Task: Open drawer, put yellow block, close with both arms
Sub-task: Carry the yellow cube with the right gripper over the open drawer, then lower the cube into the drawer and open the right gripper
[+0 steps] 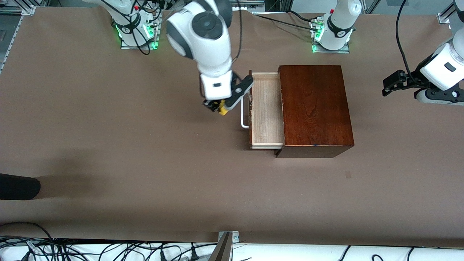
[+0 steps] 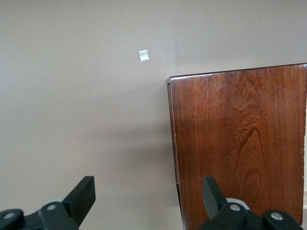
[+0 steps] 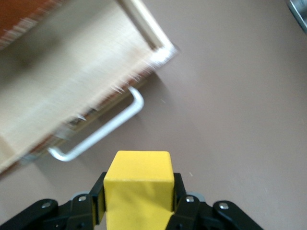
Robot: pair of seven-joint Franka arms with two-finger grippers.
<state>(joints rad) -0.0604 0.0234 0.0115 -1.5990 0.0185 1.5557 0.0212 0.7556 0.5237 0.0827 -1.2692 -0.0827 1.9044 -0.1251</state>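
Item: small bright yellow cube (image 1: 223, 108) carried toward the open drawer (image 1: 267, 110) of a glossy reddish-brown wooden box (image 1: 314, 108) on a brown tabletop (image 1: 145, 163).

Detail: The drawer stands pulled out toward the right arm's end of the tabletop, pale light-wood floor bare, white bar handle (image 1: 244, 116) on its front. The right claw (image 1: 221, 106) is pinched tight on the yellow cube, up in the air over the tabletop just outside the handle, not yet over the drawer. To do this step well: carry the cube clear above the handle and front wall, centre it over the pale floor, lower, then release. The left claw (image 2: 148, 191) waits with fingers spread wide and empty, over the tabletop at the box's end away from the drawer.
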